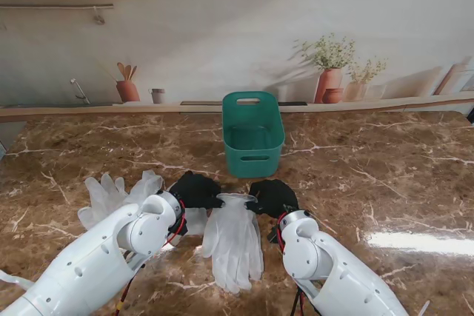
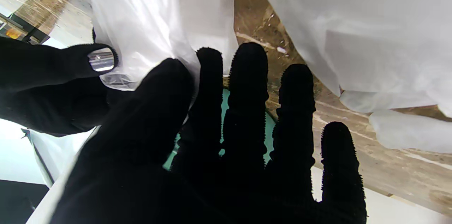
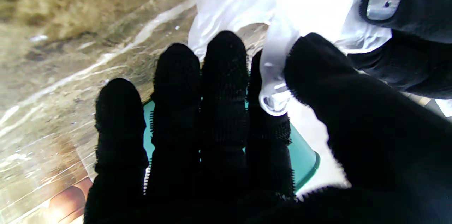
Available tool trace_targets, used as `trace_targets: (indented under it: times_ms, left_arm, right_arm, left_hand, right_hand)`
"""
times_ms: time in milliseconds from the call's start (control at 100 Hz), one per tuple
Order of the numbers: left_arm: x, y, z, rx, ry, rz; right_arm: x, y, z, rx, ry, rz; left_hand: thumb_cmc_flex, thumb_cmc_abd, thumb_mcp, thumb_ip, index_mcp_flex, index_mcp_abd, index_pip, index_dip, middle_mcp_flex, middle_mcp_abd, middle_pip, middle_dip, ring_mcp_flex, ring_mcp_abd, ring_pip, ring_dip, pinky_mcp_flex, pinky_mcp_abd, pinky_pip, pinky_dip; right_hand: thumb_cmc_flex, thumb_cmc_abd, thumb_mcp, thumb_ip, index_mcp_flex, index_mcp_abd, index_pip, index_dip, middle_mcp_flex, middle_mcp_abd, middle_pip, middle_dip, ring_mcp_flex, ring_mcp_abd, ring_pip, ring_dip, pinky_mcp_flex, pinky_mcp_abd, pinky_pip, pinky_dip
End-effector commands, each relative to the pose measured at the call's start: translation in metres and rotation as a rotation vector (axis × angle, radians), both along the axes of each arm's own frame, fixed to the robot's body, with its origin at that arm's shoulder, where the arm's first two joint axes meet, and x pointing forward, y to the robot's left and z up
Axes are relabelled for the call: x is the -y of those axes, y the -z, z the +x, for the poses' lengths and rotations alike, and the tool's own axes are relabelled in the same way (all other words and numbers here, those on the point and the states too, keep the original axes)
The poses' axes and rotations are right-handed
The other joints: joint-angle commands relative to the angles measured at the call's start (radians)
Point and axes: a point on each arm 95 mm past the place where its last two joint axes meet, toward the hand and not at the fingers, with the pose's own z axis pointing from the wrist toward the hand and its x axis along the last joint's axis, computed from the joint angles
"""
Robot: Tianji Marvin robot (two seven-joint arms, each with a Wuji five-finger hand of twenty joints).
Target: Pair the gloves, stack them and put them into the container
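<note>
The marble table fills the lower two thirds of the stand's frame, and the green container stands at its centre, a little above the middle. As far as the stand's view shows, it holds nothing, so the last step of the task is not done.

Two translucent white gloves lie on the table toward the bottom of the frame. The middle glove lies at lower centre, its fingers pointing to the bottom edge and its cuff toward the container. The left glove lies at centre left, partly hidden by the left arm. They are close side by side and not stacked, so pairing is not done either.

The left hand and the right hand, both in black coverings, meet at the cuff of the middle glove. In each wrist view the thumb and forefinger pinch a fold of white film, with the other fingers held straight and spread apart; the left hand's fold appears to be the same cuff, though I cannot be sure.

My judgement: the task is at its beginning, with one glove just grasped, and the laying of it on its partner and the carry to the container are all still to do.
</note>
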Motion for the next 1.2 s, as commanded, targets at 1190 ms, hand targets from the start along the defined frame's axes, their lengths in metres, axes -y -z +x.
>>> trace_targets:
  times_ms: [1190]
  left_arm:
    - [-0.048,-0.046,-0.064,0.185,-0.184,-0.149]
  right_arm:
    - [-0.025,-0.015,0.009,0.106,-0.087,-0.384]
  left_hand:
    - [-0.203,0.080,-0.098,0.069,-0.363,0.103,-0.623,-0.100,-0.737,-0.006,-0.332,-0.369,-0.479,-0.114,-0.395,-0.445,-0.066,-0.229,-0.475,-0.440]
  right_hand:
    - [-0.115,0.070,-0.198,0.135,-0.281,0.112,-0.613,-0.075,-0.472,0.002,-0.330,-0.369,-0.246,-0.019,-0.617,-0.348,-0.136,-0.081,-0.299,-0.180]
